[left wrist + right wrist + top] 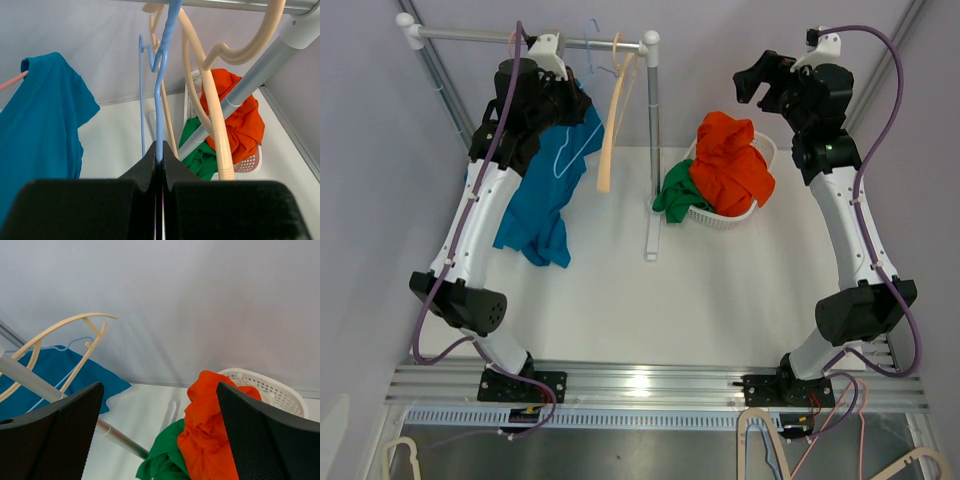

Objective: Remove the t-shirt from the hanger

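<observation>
A teal-blue t-shirt (545,195) hangs low from the rack's left side, draped beside my left arm. In the left wrist view the t-shirt (42,130) is on the left, with a pink hanger tip (11,80) poking out at its shoulder. My left gripper (160,151) is shut on the thin wire of a light-blue hanger (161,90) whose hook goes up to the rail; from above the left gripper (578,103) sits just under the rail. My right gripper (758,80) hangs open and empty above the basket, and its wrist view shows the right gripper (160,432) holding nothing.
A cream hanger hangs on the rail (470,34) next to the rack's upright pole (652,140). A white basket (766,150) to the right holds an orange garment (730,160) and a green one (675,195).
</observation>
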`<state>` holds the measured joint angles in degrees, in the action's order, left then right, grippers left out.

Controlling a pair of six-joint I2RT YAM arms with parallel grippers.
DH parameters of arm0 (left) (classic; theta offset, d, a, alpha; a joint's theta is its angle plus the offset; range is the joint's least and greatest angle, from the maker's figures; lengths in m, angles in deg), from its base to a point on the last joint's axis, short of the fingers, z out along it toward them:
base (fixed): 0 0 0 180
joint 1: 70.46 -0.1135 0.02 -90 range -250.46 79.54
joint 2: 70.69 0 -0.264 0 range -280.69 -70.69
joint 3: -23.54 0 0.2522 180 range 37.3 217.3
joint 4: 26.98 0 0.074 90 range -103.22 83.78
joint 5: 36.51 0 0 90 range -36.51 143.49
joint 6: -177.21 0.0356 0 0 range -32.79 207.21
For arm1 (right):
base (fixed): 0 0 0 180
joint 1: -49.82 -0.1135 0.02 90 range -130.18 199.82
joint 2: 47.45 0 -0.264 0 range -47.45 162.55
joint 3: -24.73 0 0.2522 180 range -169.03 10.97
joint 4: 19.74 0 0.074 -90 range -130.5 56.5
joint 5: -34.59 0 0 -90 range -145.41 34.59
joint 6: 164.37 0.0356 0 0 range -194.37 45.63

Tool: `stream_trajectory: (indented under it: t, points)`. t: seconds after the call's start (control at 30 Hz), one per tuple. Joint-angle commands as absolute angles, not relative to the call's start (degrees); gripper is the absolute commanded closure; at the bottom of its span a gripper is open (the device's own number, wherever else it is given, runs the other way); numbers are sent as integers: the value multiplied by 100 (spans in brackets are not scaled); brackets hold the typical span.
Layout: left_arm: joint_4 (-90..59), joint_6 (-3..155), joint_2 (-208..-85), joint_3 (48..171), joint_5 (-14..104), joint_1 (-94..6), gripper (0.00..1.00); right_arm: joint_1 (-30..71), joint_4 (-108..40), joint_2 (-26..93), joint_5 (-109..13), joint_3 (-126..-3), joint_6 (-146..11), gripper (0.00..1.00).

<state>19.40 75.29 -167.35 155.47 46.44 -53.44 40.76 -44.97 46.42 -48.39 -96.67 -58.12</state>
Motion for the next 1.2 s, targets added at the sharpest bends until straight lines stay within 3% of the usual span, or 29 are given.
stream_trajectory:
  t: [0.0, 0.03, 0.07, 0.1, 0.2, 0.3, 0.47, 0.57, 0.7, 0.97, 1.17]
  points:
    - [1860, 7631, -16588, 15561, 4795, -5323, 99, 4112, -4519, 4510, -4724, -9600, -5899, 1]
    - [1877, 7631, -16579, 15595, 4778, -5323, 90, 4112, -4554, 4510, -4698, -9600, -5908, 0]
    - [1895, 7649, -16579, 15604, 4743, -5323, 55, 4120, -4554, 4493, -4689, -9573, -5917, 1]
    - [1912, 7649, -16570, 15604, 4734, -5315, 44, 4120, -4563, 4492, -4671, -9564, -5899, 0]
    - [1947, 7684, -16395, 15526, 4734, -5323, 26, 4120, -4563, 4492, -4540, -9582, -5899, 0]
    - [1703, 7798, -15800, 15098, 4664, -5323, 16, 4120, -4581, 4492, -4487, -9599, -5899, 1]
    - [1491, 7860, -14813, 14480, 4612, -5665, 12, 4121, -4572, 4352, -4425, -9398, -5934, 1]
    - [1675, 8008, -14514, 14331, 4680, -5842, 1, 4121, -4449, 4229, -4381, -9125, -5873, 1]
    - [1175, 8211, -14074, 13619, 4911, -6008, 0, 4120, -4458, 4141, -4197, -8932, -5733, 0]
    - [1877, 8282, -15241, 14707, 4356, -6983, 0, 4077, -4326, 3763, -4109, -8572, -5618, 0]
    - [1886, 8001, -16077, 15428, 4005, -7231, 9, 3980, -4317, 3693, -4284, -8466, -5838, 1]
